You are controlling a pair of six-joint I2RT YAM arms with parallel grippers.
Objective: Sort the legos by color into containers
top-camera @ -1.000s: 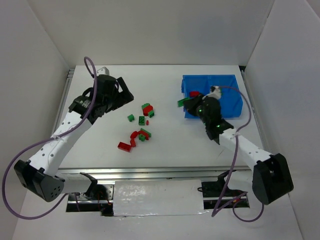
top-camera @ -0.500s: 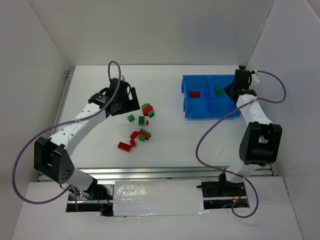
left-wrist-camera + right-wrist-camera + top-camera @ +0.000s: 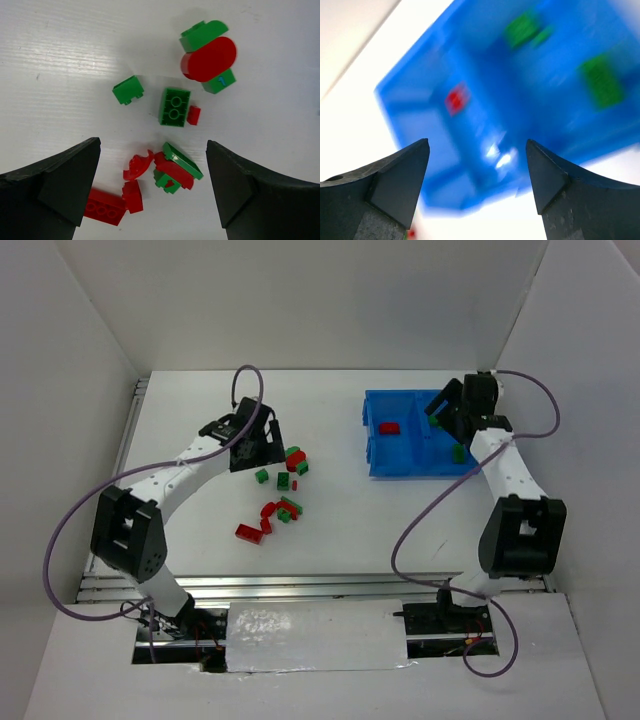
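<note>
Red and green legos (image 3: 283, 490) lie scattered on the white table; in the left wrist view a green two-by-two brick (image 3: 174, 106) and a red-green cluster (image 3: 176, 171) show below the camera. My left gripper (image 3: 258, 445) hovers open over this pile (image 3: 152, 145), holding nothing. The blue bin (image 3: 410, 468) has two containers: the left one holds a red lego (image 3: 389, 427), the right one green legos (image 3: 459, 453). My right gripper (image 3: 445, 407) hangs open and empty above the right container (image 3: 477, 142); its view is blurred.
White walls enclose the table on three sides. A metal rail (image 3: 130, 430) runs along the left edge. Purple cables (image 3: 245, 375) loop above both arms. The bin (image 3: 435, 190) sits at the back right, near the right wall.
The right gripper opened over the bin's right compartment, where a second green lego now lies at the front. The left arm came down over the pile.
</note>
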